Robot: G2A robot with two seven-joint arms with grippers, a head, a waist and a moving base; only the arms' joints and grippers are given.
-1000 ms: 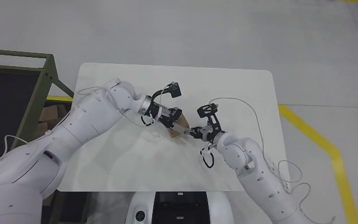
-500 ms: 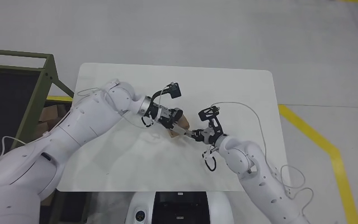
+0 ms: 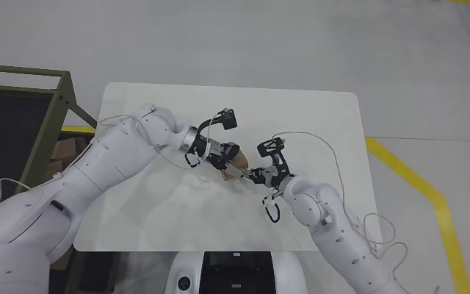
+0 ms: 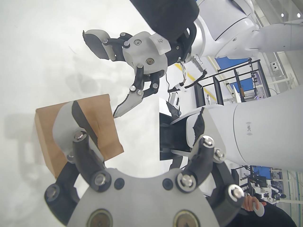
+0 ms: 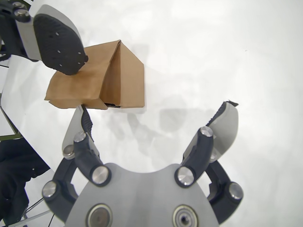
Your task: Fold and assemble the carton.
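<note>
The carton (image 5: 123,81) lies near the middle of the table (image 3: 316,117). My left pincer (image 3: 219,153), at its 10 o'clock, is wide open, grasping nothing, one pad (image 5: 59,45) pressing a flap. My right pincer (image 5: 155,109), at 4 o'clock, is open and empty. I should tuck the loose flap slowly.

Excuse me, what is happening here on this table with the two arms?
A two-armed robot is working on a small brown carton in the middle of a white table. The left end effector is open, and one of its fingers presses down on the carton's top flap. The right end effector is open too, with one fingertip at the carton's edge, beside a gap. The carton is only partly closed.
</note>
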